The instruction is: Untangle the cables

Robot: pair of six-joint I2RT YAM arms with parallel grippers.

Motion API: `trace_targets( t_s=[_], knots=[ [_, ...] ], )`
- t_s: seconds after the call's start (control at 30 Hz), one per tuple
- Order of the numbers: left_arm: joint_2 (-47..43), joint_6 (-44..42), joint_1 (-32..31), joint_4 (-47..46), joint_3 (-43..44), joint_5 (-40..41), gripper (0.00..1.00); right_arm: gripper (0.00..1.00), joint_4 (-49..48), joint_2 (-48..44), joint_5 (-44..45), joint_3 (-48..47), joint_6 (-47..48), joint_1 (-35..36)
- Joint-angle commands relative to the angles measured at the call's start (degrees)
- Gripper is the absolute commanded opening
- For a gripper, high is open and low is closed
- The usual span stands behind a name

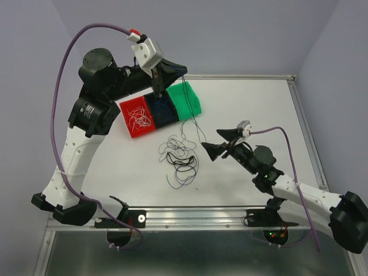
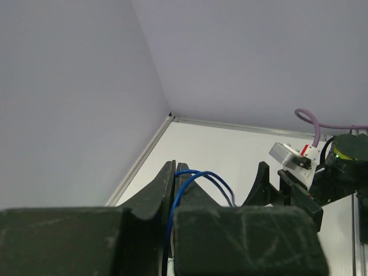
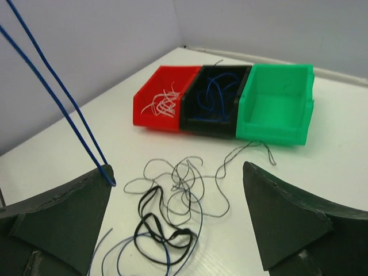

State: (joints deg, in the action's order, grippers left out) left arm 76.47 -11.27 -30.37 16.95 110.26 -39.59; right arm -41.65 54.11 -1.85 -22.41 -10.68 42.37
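Observation:
A loose tangle of thin black, grey and dark blue cables (image 1: 179, 158) lies on the white table in front of the bins; it also shows in the right wrist view (image 3: 172, 201). My left gripper (image 1: 179, 67) is raised above the bins and shut on a doubled blue cable (image 2: 198, 175). That blue cable (image 1: 191, 104) hangs down past the green bin. Its loop hooks on the tip of one finger (image 3: 63, 218) of my right gripper (image 3: 177, 172). My right gripper (image 1: 211, 141) is open, just right of the tangle, and grips nothing.
Three bins stand in a row at the back left: a red bin (image 1: 137, 118) with white cables, a black bin (image 1: 161, 109) with blue cables, and a green bin (image 1: 185, 99). The same three bins show in the right wrist view (image 3: 279, 103). Grey walls enclose the table.

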Motion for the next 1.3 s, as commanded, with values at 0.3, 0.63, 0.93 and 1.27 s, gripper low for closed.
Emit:
trace_targets(
  t_s=[0.3,0.63,0.93,1.27],
  knots=[
    [-2.0,-4.9,0.0,-12.6,-18.9,7.7,0.00,0.99,-12.7,-1.7,1.6,9.8,-2.7,-0.2],
    [-3.3,-8.2,2.8,-18.6,-31.9,15.9,0.00,0.99,-13.4,1.5,3.3,8.6,-1.3,0.0],
    [-5.4,-9.0,9.0,-17.5,-34.8,12.8,0.00,1.00,-13.5,11.5,-2.1,0.5,3.2,-0.1],
    [-4.6,-11.7,11.4,-18.4,-36.7,24.6,0.00,1.00,-13.5,16.0,-1.2,-4.0,3.1,-0.1]
  ],
)
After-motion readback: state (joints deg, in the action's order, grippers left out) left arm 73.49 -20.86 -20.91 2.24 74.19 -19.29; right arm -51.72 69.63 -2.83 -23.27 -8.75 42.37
